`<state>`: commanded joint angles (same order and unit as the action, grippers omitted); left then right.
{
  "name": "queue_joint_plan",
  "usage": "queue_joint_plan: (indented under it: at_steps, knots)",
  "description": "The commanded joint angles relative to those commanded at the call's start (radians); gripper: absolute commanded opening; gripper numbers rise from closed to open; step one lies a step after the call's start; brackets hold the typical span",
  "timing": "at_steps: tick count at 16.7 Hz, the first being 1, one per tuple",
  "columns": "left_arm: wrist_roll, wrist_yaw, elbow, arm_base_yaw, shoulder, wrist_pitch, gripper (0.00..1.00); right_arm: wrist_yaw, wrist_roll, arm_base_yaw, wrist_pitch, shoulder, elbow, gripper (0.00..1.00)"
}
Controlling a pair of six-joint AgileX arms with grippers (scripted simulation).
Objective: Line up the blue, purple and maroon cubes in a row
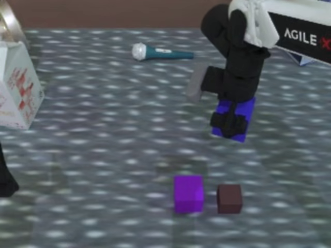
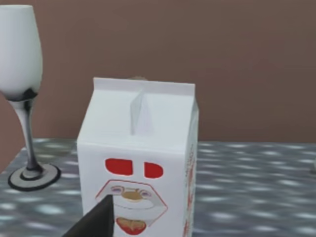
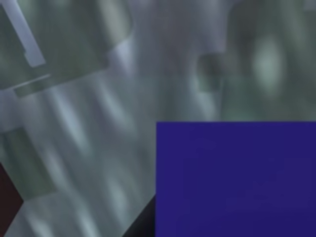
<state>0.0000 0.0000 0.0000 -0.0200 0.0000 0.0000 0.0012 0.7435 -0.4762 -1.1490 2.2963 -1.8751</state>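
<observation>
My right gripper (image 1: 230, 124) is shut on the blue cube (image 1: 247, 115), holding it above the table right of centre; its shadow falls on the surface below. In the right wrist view the blue cube (image 3: 237, 177) fills the lower part, with a dark finger (image 3: 145, 222) against its side. The purple cube (image 1: 188, 193) and the smaller maroon cube (image 1: 229, 199) rest side by side near the front edge, a small gap between them, in front of the held cube. A corner of the maroon cube (image 3: 7, 197) shows in the right wrist view. My left arm (image 1: 5, 181) is parked at the left edge, open.
A teal microphone (image 1: 160, 52) lies at the back centre. A white milk carton (image 1: 15, 88) stands at the left, with a wine glass (image 2: 19, 74) beside it. The left wrist view faces the milk carton (image 2: 140, 163).
</observation>
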Motion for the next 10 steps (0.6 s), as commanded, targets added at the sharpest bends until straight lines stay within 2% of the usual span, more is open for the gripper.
queue_joint_plan:
  at_steps: [4, 10]
  knots:
    - [0.0, 0.0, 0.0, 0.0, 0.0, 0.0, 1.0, 0.0, -0.036, -0.108, -0.047, 0.042, -0.092, 0.0]
    - [0.0, 0.0, 0.0, 0.0, 0.0, 0.0, 1.0, 0.001, -0.127, -0.407, -0.172, 0.143, -0.309, 0.0]
